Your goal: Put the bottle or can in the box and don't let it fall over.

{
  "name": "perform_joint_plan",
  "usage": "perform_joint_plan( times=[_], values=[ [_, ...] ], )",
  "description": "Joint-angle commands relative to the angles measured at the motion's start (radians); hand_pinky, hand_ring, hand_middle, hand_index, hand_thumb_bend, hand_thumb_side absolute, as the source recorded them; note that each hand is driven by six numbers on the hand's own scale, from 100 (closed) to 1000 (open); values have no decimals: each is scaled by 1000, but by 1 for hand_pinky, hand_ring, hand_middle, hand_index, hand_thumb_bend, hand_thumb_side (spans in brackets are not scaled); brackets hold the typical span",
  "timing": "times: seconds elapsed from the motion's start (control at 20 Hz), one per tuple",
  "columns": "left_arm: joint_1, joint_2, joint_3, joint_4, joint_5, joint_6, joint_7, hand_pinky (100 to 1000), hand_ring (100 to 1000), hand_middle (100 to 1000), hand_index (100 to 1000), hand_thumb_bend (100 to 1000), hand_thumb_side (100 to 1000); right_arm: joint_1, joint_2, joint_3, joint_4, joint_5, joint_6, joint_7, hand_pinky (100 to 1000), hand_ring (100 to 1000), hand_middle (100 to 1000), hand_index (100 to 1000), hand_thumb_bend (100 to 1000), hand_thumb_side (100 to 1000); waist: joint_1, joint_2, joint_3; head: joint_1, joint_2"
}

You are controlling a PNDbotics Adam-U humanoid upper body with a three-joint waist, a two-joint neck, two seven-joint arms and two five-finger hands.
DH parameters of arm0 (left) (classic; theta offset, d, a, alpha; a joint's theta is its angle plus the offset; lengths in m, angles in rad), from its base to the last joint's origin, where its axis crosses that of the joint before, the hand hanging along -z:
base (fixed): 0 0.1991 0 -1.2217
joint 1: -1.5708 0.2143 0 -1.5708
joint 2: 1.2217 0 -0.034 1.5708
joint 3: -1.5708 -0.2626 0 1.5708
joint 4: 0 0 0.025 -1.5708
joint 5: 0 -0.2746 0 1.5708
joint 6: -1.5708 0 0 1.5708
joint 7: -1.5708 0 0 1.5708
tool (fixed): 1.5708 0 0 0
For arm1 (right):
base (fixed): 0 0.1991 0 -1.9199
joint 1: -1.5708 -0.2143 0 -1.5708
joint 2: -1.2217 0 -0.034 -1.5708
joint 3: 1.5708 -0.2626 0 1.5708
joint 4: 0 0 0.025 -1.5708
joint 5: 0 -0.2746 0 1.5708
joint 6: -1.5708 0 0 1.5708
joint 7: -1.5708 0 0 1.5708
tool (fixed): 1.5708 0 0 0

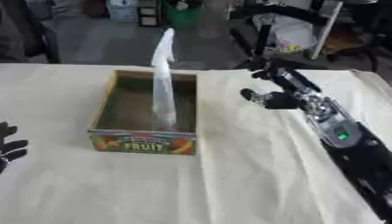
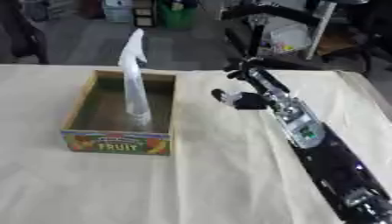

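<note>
We note the bottle (image 1: 162,83) upright inside the box (image 1: 142,142). Right hand (image 2: 243,99) released, apart. Left hand (image 1: 9,146), fingers relaxed, appears only in left eye view.

Bottle: tall, slim, clear spray bottle (image 1: 162,87) with a pale trigger head, standing upright inside the box near its right wall.
Box: open, shallow cardboard box (image 1: 107,103), colourful "FRUIT" print on the near face, resting on the cloth-covered worktop (image 1: 229,183).
</note>
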Motion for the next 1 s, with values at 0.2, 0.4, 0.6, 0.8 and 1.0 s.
perform_joint_plan(
  times=[0.2,0.4,0.6,0.8,1.0],
  values=[
    [-5,37,18,-17,-7,2,19,755,731,794,882,413,798,203,-70,-110,-304,-162,9,-100,901,848,844,1000,397,325,0,-21,-33,40,19],
    [2,36,19,-16,-11,3,22,754,731,794,881,412,799,322,-31,-182,-410,-107,34,-196,904,849,835,1000,431,302,1,-23,-52,62,30],
    [11,33,16,-13,-14,4,20,754,731,794,881,410,801,412,30,-207,-473,-11,66,-290,907,837,806,1000,409,285,4,-24,-70,73,39],
    [18,28,14,-11,-14,3,21,753,731,793,879,406,799,472,93,-219,-506,10,75,-335,904,830,792,1000,399,292,2,-23,-78,82,46],
    [17,23,7,-8,-9,-1,23,757,731,792,877,402,796,510,141,-230,-531,22,70,-363,895,816,776,1000,396,301,0,-22,-93,84,55]
  ],
)
